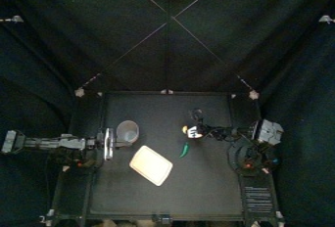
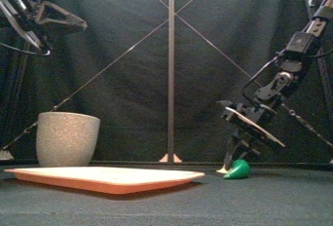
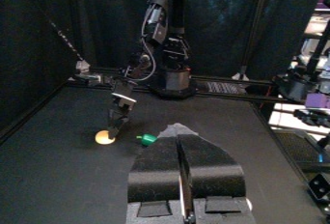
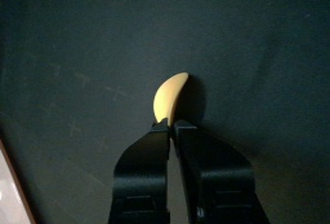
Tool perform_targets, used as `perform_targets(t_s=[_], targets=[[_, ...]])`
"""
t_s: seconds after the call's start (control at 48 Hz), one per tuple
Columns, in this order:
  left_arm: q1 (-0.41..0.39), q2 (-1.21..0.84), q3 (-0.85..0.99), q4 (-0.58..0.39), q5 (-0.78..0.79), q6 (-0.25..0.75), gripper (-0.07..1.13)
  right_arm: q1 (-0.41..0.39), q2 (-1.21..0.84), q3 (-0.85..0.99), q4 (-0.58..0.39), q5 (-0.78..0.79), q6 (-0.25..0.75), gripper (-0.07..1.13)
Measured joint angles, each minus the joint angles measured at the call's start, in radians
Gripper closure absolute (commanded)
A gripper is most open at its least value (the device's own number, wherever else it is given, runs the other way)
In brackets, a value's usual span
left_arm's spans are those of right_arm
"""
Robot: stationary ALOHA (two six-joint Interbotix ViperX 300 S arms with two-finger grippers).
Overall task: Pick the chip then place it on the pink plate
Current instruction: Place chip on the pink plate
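Right fingers (image 4: 145, 165): clenched on the near end of the chip (image 4: 172, 98), a pale yellow curved piece pinched between my tips.
Chip's axis: in the right wrist view it runs straight on from my fingertips, bowing a little to the upper right. Most of it sticks out free.
Chip's place: right of centre in the top view, low over the bench (image 1: 131, 197). I cannot tell whether it touches the surface.
Pink plate (image 1: 153, 164): bare, lying to the lower left of the chip in the top view and apart from it. In the front view it is the flat slab at lower left.
Between: a small green toy (image 2: 239, 171) sits just beside my right fingers, roughly on the plate's side.
Grey speckled cup (image 1: 127, 129): upper left of the plate, off the path.
Left fingers (image 3: 161, 175): pressed together on nothing, left of centre in the top view.
Nearer arm: the right, which has the grip. I judge the carry goes down-left across the frame, past the green toy.
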Motion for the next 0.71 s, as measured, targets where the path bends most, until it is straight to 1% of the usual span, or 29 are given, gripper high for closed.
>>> perform_targets(t_s=[0.083,0.188,0.312,0.479,0.521,0.583,0.708], targets=[[0.0,0.0,0.005,0.0,0.0,0.0,1.04,0.031,0.0,-0.017,-0.028,0.006,-0.002,0.62],[0.0,0.0,0.008,0.0,0.0,-0.002,1.04,0.094,-0.008,-0.058,-0.067,0.008,-0.002,0.62],[0.0,0.0,0.011,0.0,0.0,0.0,1.04,0.196,-0.032,-0.144,-0.126,0.008,-0.003,0.62],[0.0,0.0,0.012,0.0,0.0,0.0,1.04,0.359,-0.025,-0.275,-0.196,0.008,-0.002,0.62],[0.0,0.0,0.012,0.002,0.0,0.0,1.04,0.402,-0.005,-0.31,-0.199,0.008,-0.002,0.62],[0.002,0.0,0.012,0.0,0.0,0.0,1.04,0.446,0.035,-0.353,-0.202,0.009,-0.002,0.62],[0.0,0.0,0.012,0.0,-0.002,0.0,1.04,0.503,0.107,-0.414,-0.204,0.02,0.0,0.62]])
